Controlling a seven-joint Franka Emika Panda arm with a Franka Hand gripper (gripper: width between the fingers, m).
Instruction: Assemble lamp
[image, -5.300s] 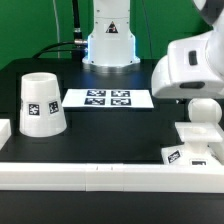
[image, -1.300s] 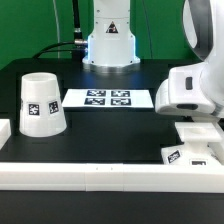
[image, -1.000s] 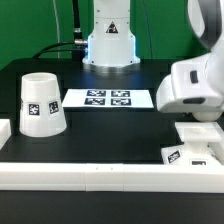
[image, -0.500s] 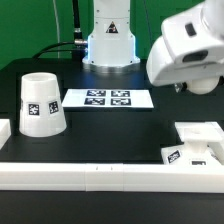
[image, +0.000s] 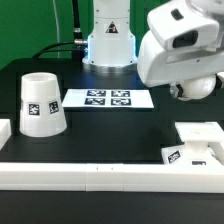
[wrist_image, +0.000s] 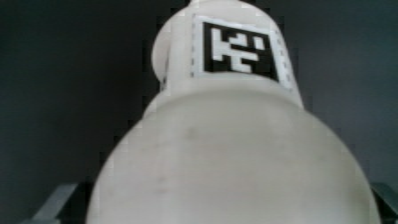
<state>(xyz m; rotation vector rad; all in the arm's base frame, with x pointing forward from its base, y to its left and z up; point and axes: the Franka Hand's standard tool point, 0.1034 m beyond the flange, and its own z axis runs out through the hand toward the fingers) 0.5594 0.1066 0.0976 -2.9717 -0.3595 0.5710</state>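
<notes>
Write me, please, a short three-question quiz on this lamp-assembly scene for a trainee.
1. True or false: the bulb hangs above the table, held in the gripper.
2. Which lamp part stands on the exterior view's left? A: base. B: shade. C: bulb.
3. Fill in: the wrist view shows a black-and-white ___ on the bulb.

Key: 1 true; 2 B; 3 marker tag.
</notes>
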